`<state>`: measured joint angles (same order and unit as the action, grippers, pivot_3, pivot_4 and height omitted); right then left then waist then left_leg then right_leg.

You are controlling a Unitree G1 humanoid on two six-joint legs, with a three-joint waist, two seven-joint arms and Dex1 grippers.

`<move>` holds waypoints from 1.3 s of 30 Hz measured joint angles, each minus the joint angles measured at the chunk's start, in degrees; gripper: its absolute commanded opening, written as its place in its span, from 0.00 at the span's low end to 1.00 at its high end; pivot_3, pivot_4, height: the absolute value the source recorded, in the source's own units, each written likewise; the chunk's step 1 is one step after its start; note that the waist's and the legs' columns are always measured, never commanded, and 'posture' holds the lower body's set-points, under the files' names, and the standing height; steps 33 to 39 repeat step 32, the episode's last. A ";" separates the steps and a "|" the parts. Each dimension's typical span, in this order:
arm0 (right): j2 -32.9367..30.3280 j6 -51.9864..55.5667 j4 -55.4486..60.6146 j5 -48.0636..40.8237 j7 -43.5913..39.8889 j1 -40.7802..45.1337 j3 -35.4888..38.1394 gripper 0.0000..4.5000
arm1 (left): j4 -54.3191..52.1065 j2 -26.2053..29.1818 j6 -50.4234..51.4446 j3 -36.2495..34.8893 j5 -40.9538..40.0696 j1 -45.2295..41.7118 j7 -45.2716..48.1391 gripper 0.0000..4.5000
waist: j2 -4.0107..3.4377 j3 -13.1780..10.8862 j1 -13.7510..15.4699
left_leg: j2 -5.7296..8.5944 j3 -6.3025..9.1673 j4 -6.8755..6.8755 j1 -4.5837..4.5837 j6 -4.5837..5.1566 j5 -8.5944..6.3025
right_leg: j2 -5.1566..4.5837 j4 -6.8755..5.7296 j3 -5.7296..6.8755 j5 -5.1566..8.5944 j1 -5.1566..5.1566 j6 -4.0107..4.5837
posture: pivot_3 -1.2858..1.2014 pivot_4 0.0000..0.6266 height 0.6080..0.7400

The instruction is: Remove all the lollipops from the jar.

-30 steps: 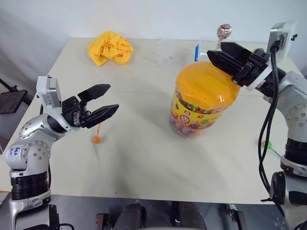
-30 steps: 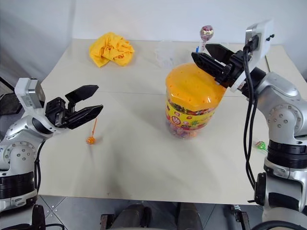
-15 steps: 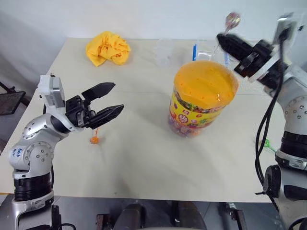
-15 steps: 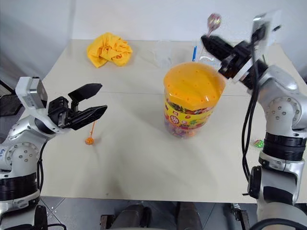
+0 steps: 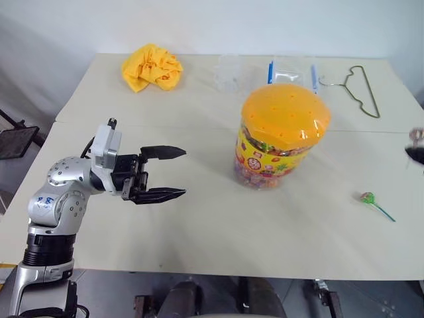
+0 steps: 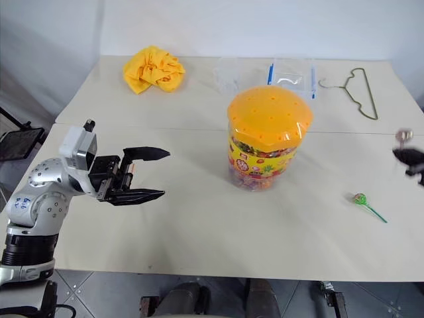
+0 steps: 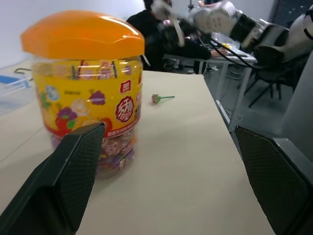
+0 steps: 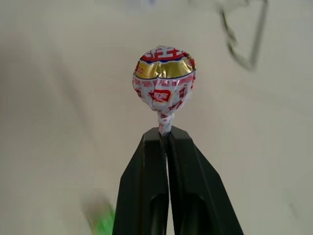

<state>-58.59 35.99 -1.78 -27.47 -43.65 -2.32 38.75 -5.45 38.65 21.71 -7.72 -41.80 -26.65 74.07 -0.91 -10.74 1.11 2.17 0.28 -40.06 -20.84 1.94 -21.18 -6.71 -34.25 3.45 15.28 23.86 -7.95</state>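
One jar (image 5: 283, 136) stands mid-table, lid on | three lollipops out: green and orange lollipops on table, pale lollipop (image 8: 164, 84) pinched in right gripper (image 8: 165, 134) | left gripper (image 5: 180, 173) fingers spread, empty.

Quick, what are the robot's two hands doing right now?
Left gripper: open, holding nothing.
Right gripper: shut on a pale lollipop, pinching its stick.

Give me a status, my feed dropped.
Left gripper open, empty. Right gripper shut on pale lollipop. Green and orange lollipops on table. Nothing blocking jar.
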 measured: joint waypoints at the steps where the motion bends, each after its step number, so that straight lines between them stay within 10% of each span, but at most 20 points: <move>1: 1.44 -0.35 0.27 1.05 0.53 -1.97 0.02 0.01 | 0.30 -0.02 -0.19 0.06 0.25 -0.06 0.15 1.00 | 0.00 0.00 -0.06 | 0.01 -0.08 0.02 0.12 0.00 0.00 | -0.01 -0.05 -0.13 0.00 -0.04 -0.01 | 0.52 0.24 1.00; 7: 4.26 -5.43 0.63 6.87 1.59 -8.78 -0.82 0.01 | 1.21 -0.04 -0.39 0.29 0.68 -0.11 0.67 1.00 | -0.06 0.01 -0.03 | 0.03 -0.19 0.12 0.37 0.01 -0.02 | 0.01 -0.10 -0.43 0.00 -0.10 0.00 | 0.52 0.24 1.00; 19: 10.96 -14.52 3.71 0.33 -6.95 -10.20 4.52 0.82 | 2.10 1.55 1.58 -0.57 2.73 0.34 -3.48 1.00 | -0.06 0.00 0.25 | 0.04 -0.10 0.13 0.39 -0.01 -0.03 | 0.03 -0.02 -0.41 -0.01 -0.17 0.00 | 0.52 0.24 1.00; 39: 11.53 -19.01 24.49 -16.64 -20.06 -2.27 -3.43 0.99 | 11.88 4.75 -8.97 -5.93 11.25 5.30 -8.21 1.00 | -0.02 -0.01 0.14 | -0.04 0.02 0.18 0.47 -0.11 -0.09 | -0.01 0.00 -0.43 0.02 -0.23 0.06 | 0.52 0.24 1.00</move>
